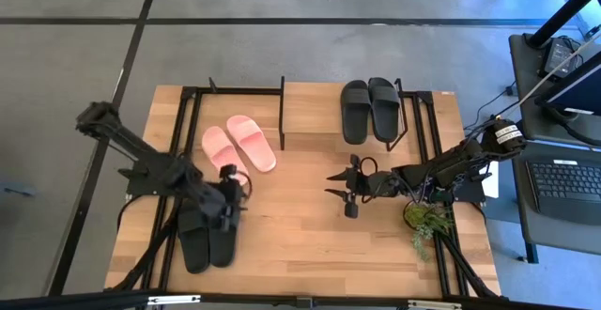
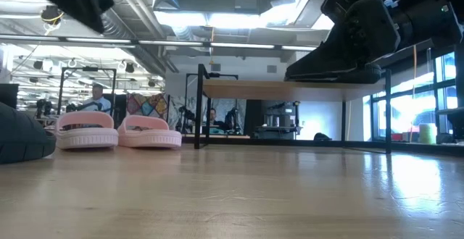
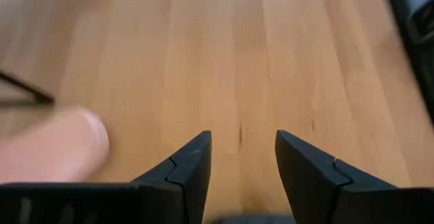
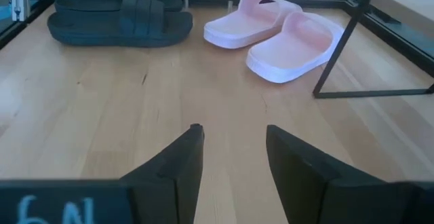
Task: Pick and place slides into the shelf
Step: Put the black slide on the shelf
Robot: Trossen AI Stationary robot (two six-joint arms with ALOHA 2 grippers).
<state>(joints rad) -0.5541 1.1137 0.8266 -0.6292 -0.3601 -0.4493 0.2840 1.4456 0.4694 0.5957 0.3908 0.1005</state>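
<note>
Both grippers are sitting partly spread and holding nothing: the left gripper (image 1: 228, 195) is hovering near the table's left edge, just above one black pair (image 1: 208, 238) and beside the pink pair (image 1: 239, 144); the right gripper (image 1: 344, 190) is hanging over bare wood mid-table. The other black pair (image 1: 369, 108) is already resting on the shelf (image 1: 315, 113) by the far edge. The left arm is partly covering the near black pair.

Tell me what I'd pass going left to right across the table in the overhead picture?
Black sandals under the left tool → pink sandals → right tool → black sandals on the shelf → small plant.
</note>
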